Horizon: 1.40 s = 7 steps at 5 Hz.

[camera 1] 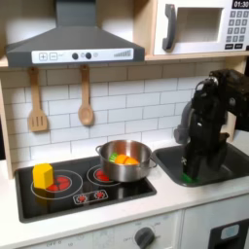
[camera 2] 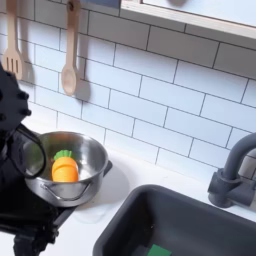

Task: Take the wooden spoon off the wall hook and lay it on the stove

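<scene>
Spoon (camera 1: 86, 100) hangs on wall hook, bowl down, beside spatula (camera 1: 37, 102), above stove (camera 1: 68, 190). Pot (camera 1: 126, 160) on stove's burner at first exterior view's right. End effector (camera 1: 195, 167) low over sink (camera 1: 209, 165), well apart from spoon; jaw open.

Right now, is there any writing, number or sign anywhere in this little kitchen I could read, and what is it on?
Only the microwave's display can be read.
Microwave keypad: rows of buttons and a small display above them, reading 01:30.
Range hood panel: knobs and marks, too small to read.
Stove: red control marks, symbols only, no legible text.
</scene>
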Each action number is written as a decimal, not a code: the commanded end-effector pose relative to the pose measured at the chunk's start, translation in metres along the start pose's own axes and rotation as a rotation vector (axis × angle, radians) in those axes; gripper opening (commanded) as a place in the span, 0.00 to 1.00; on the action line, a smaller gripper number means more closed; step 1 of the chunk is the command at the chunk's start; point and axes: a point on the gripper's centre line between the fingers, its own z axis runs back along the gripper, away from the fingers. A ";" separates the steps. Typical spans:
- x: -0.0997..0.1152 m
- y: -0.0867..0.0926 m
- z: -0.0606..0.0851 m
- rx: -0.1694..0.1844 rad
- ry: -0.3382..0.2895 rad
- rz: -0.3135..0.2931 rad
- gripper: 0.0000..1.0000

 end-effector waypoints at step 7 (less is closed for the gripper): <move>0.105 0.079 0.012 -0.088 -0.158 -0.030 1.00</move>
